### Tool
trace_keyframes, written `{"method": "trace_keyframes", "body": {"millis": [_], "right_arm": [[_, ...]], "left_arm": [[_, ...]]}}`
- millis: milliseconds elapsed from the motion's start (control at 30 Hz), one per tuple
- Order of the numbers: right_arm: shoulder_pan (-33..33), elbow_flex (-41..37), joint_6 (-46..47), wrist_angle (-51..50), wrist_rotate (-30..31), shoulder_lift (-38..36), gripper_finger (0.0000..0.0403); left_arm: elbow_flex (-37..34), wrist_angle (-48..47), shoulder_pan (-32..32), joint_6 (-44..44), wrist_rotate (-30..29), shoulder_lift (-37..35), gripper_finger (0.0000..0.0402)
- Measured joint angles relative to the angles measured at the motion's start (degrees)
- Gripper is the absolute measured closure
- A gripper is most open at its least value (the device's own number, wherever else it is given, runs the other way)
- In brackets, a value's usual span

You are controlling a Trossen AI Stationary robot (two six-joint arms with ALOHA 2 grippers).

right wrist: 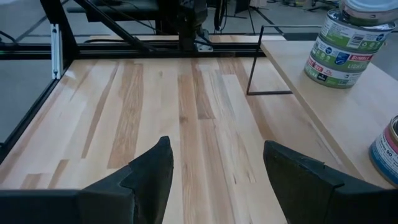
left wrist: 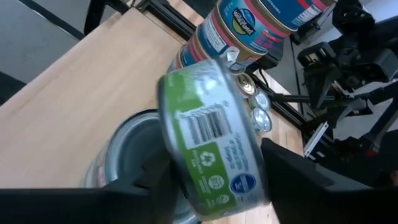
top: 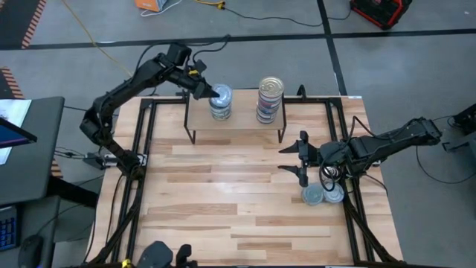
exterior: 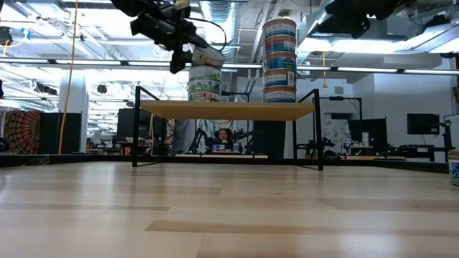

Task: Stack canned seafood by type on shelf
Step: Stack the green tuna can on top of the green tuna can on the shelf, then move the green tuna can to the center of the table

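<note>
While your left hand [top: 210, 92] holds a green-labelled tin [left wrist: 208, 146] clamped between its fingers just above the shorter stack [top: 221, 104] on the shelf [top: 238, 128], you are in the middle of a placing step. From the wrist camera the held tin looks tilted, its rim over the bare lid of the stack's top tin [left wrist: 134, 146], so the next move, as I judge it, calls for levelling it, centring it over that lid, lowering until it seats, and only then letting go; release early or off-centre and the tin may slide off or nudge the pile. The taller stack [top: 270, 100] with blue and pinkish labels stands beside it on the same shelf, near enough that you should back the hand out straight up and not sideways. Your right hand [top: 299, 159] waits high over the counter [top: 223, 208] with its fingers partly open and nothing between them, close to two loose tins [top: 322, 194] lying near the counter's right edge. Those two look like the next to fetch, so sort them by label before choosing a stack.
</note>
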Motion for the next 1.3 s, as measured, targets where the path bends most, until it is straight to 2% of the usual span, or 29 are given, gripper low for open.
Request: {"method": "trace_keyframes", "body": {"millis": [233,467,667,933,1067,1200,1300], "right_arm": [[0.0,0.0,0.0,0.0,0.0,0.0,0.0127],[0.0,0.0,0.2,0.0,-0.1,0.0,0.0127],[0.0,0.0,0.2,-0.2,-0.1,0.0,0.0127],[0.0,0.0,1.2,-1.2,-0.2,0.0,0.0127],[0.0,0.0,3.0,-4.2,-0.3,0.0,0.0127],[0.0,0.0,5.7,-6.7,-0.3,0.0,0.0127],[0.0,0.0,8.2,-7.6,-0.3,0.0,0.0127]], "left_arm": [[0.0,-0.1,0.1,1.1,0.3,0.0,0.0143],[2.1,-2.2,0.1,5.2,-1.9,0.0,0.0127],[4.8,-7.0,0.2,14.2,-11.1,-0.1,0.0127],[4.8,-4.3,-0.8,24.1,-17.3,-2.1,0.0127],[4.8,-4.4,-6.6,30.9,-25.4,-5.2,0.0137],[4.8,-4.4,-17.3,36.7,-35.9,-7.4,0.0154],[4.8,-5.3,-25.5,37.9,-41.9,-7.5,0.0166]]}}
